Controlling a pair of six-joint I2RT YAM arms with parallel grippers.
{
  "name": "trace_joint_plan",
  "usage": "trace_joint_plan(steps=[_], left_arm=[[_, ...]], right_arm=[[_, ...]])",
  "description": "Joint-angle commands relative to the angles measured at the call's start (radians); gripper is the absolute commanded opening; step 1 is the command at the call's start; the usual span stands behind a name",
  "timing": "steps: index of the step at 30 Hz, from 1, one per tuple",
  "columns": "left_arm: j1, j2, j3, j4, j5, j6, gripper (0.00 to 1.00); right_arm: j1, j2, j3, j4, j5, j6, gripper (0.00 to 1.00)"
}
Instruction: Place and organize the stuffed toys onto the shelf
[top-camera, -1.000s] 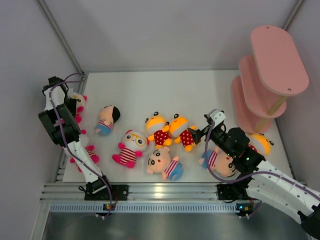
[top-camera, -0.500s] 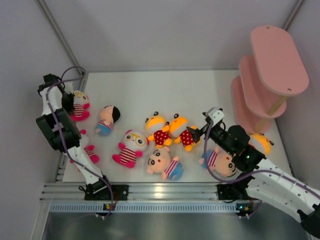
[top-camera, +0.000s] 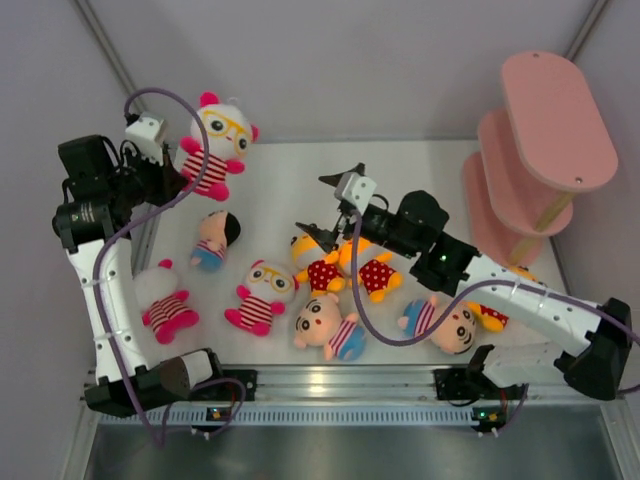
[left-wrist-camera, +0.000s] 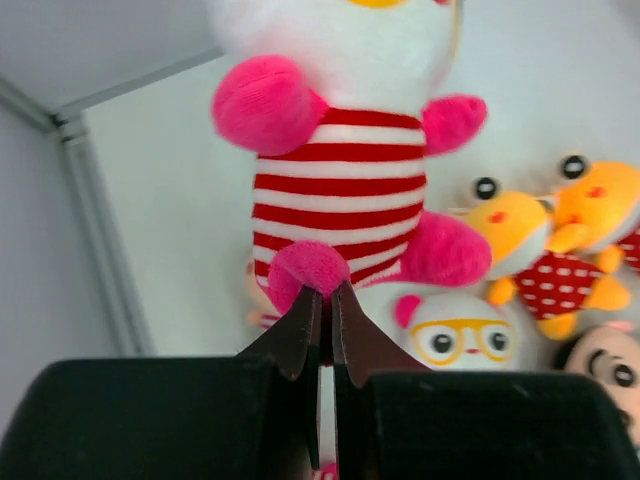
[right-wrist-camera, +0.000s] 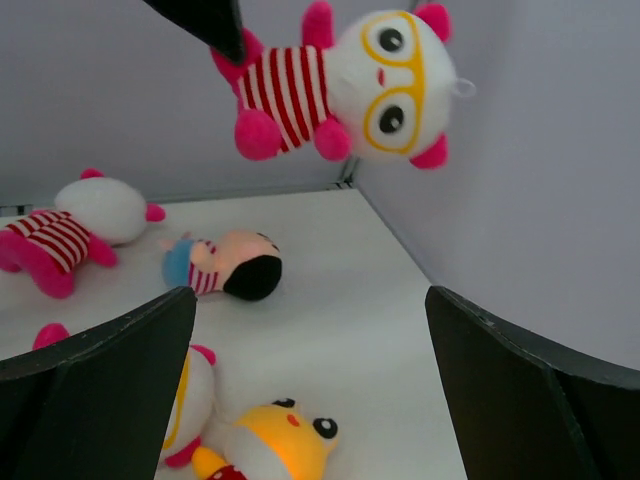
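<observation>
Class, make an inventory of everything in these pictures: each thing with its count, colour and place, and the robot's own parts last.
held striped toy: one, white with pink-red stripes and yellow glasses; in the air at far left.
lying striped toys: two, white and pink; left half of the table.
orange toys: three, orange-yellow in red polka dots; two mid-table, one partly hidden under the right arm.
boy toys: three, black hair, peach faces; one left of centre, two near the front.
shelf: one, pink, three tiers; far right.
table: one, white.
left pincer: dark, shut on the held striped toy's foot.
right pincer: dark, open, above mid-table.
</observation>
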Motion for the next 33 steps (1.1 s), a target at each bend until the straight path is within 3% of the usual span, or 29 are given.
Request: trace_joint_plan(steps=[1,4,11,15,22,27,30,33], left_arm=[[-0.028,-0.009,-0.037,-0.018,0.21,-0.085,0.0],[-0.048,-0.029,-0.031,-0.016,0.267,-0.153,0.0],[-0.082,-0.031,0.001,-0.018,0.364,-0.264,0.0],[-0.101,-0.025,0.017,-0.016,0.369,-0.345,0.0],[-0.102,-0.028,0.018,-0.004,0.358,-0.431,0.0],[-0.101,-0.035,0.018,-0.004,0.375,-0.426,0.0],[-0.101,-0.04,0.02,-0.004,0.373,-0.423,0.0],[-0.101,-0.042,0.021,-0.004,0.393,-0.423,0.0]], right_arm=[[0.072,0.073,0.093,0.052,-0.062,-0.035,0.99],[0.121,0.104,0.098,0.104,-0.013,-0.013,0.97],[0.304,0.159,0.061,0.219,0.18,-0.167,0.99],[0.359,0.233,0.144,0.222,0.373,-0.141,0.93],[0.374,0.362,0.231,0.21,0.541,-0.162,0.82],[0.347,0.416,0.296,0.17,0.487,-0.156,0.75],[0.315,0.455,0.388,0.058,0.446,-0.095,0.67],[0.272,0.466,0.405,0.038,0.342,-0.027,0.66]])
